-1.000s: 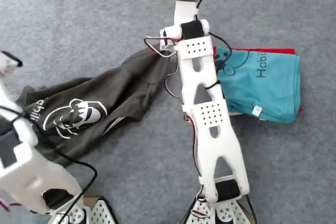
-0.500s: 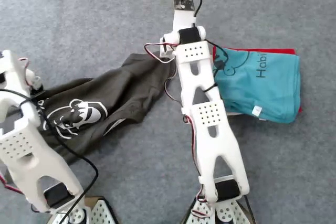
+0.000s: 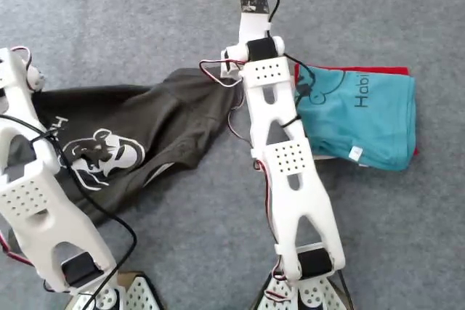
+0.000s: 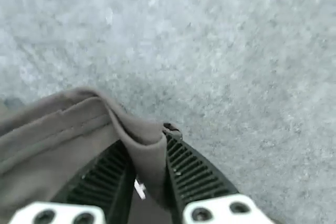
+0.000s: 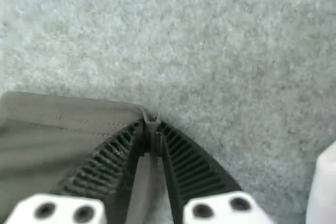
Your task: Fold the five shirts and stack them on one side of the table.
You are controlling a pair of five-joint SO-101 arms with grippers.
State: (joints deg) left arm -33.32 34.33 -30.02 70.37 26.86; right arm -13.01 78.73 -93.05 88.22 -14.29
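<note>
A dark grey shirt with a white print lies spread over the left half of the table. At its far left corner my left gripper is shut on a fold of the shirt; the left arm stands along the table's left edge. My right gripper is shut on the hem of the shirt at its far right corner. The right arm stretches up the middle of the table. A folded teal shirt lies on a folded red shirt at the right.
Grey felt table cover runs bare along the far side and across the front middle. The right arm's elbow overhangs the left edge of the folded stack. Cables hang from both arms.
The left arm has swung toward the far side with the shirt's left corner, drawing that side of the shirt out flatter. The right arm lowered slightly, keeping its hold.
</note>
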